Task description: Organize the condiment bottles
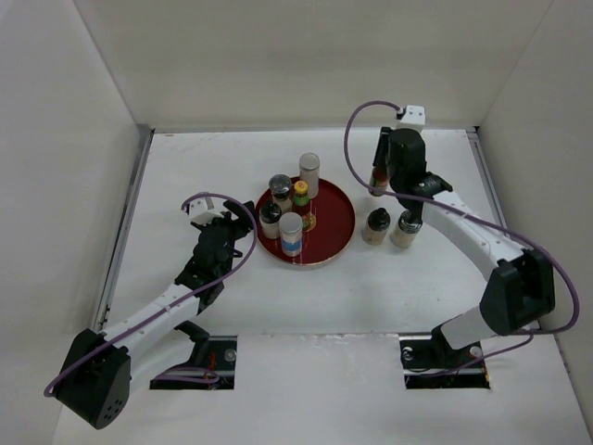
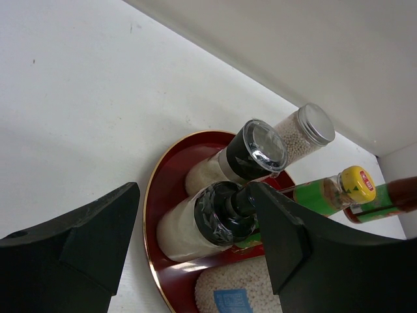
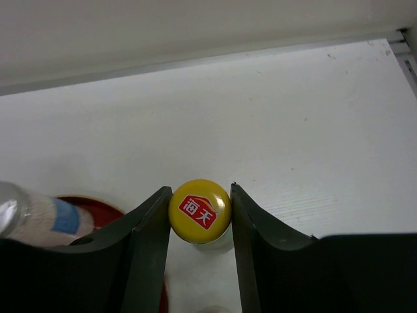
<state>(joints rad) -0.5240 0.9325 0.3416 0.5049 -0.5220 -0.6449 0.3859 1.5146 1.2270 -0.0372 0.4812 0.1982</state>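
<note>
Right gripper (image 3: 199, 190) looks clamped on the yellow-capped bottle (image 3: 199, 212), 2 o'clock off the tray (image 1: 335, 218); I'd lift straight up, keeping it upright. Left gripper (image 2: 195, 189) sits open at 9 o'clock.

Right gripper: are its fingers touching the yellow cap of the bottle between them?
Touching. Right wrist view: the right gripper meets the yellow cap with both fingers, no gap.
</note>
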